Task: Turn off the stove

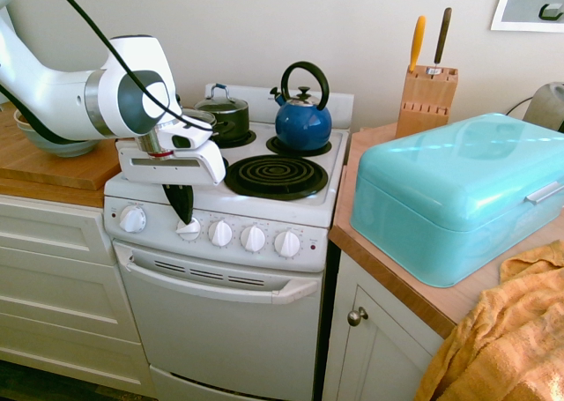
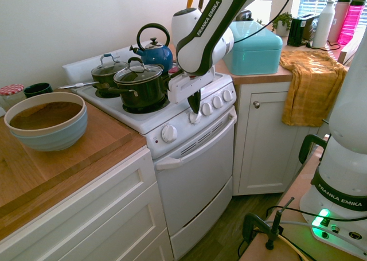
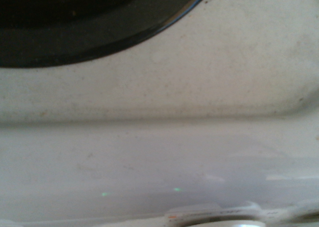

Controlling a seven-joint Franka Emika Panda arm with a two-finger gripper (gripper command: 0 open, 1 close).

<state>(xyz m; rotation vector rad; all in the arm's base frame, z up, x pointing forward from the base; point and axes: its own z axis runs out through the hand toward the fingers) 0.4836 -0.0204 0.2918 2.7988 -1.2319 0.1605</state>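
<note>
The white stove [image 1: 264, 278] has four black coil burners and a row of five white knobs along its front panel. My gripper [image 1: 183, 216] points straight down at the second knob from the left [image 1: 189, 230], its dark fingers shut together just at the top of the knob. From the other side, the same gripper [image 2: 194, 110] sits at that knob [image 2: 195, 118]. The wrist view shows the white stove top [image 3: 199, 87], a burner edge [image 3: 75, 27] and the top of a knob [image 3: 214, 218], blurred.
Two lidded dark pots [image 2: 137, 83] [image 1: 226, 115] and a blue kettle [image 1: 302, 119] stand on the burners. A teal bread box [image 1: 458, 189], knife block [image 1: 427, 97] and orange towel [image 1: 515, 330] lie right of the stove. A bowl [image 2: 46, 120] sits on the other counter.
</note>
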